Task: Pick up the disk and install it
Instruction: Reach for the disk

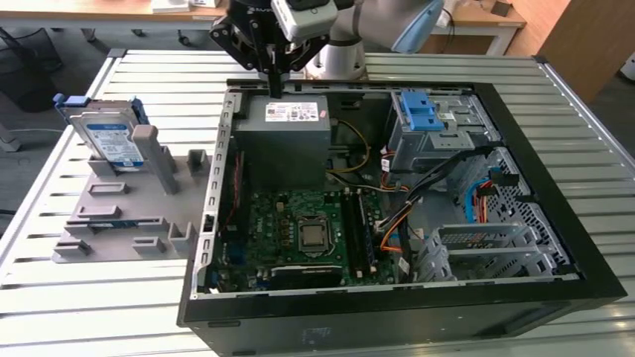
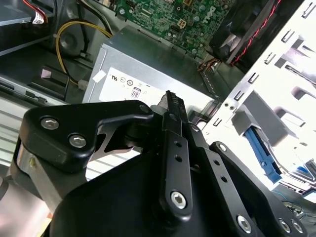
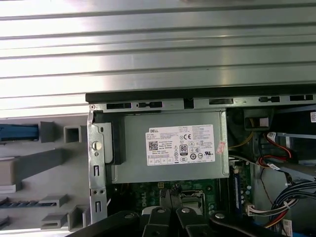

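One disk [image 1: 111, 141] was held upright in a grey rack [image 1: 119, 223] on the table [image 1: 100, 316], apparently for easy grasping; the hand [image 1: 275, 88], narrow and empty, was positioned over the power supply [image 1: 288, 137].

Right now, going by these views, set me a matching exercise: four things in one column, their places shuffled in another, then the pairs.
1. disk
2. gripper
3. power-supply box
4. cage with blue latches

A. in the case, exterior view's right
B. upright in the grey rack outside the case
C. over the power-supply box's edge
D. in the case, exterior view's left

Pairs: 1-B, 2-C, 3-D, 4-A
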### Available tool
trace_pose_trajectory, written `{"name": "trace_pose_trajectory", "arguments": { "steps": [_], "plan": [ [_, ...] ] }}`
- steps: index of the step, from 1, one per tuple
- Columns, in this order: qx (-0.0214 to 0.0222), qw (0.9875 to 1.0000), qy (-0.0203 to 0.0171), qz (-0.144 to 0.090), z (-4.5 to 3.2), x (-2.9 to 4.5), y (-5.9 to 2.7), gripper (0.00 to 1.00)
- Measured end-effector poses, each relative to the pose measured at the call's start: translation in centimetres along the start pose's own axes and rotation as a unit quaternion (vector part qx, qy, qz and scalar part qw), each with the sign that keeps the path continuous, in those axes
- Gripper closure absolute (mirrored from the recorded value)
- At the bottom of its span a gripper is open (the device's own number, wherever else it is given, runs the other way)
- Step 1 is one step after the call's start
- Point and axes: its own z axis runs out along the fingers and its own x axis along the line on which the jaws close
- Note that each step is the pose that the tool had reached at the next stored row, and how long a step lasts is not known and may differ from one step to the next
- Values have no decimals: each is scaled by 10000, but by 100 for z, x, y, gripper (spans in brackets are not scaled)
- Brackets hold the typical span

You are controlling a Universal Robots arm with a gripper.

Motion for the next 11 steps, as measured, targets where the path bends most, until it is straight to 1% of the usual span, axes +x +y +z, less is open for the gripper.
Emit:
{"name": "trace_pose_trajectory", "arguments": {
  "steps": [6,11],
  "plan": [
    [1,10000,9,0,5,44,0,89],
    [1,10000,9,1,6,125,18,89]
  ]
}}
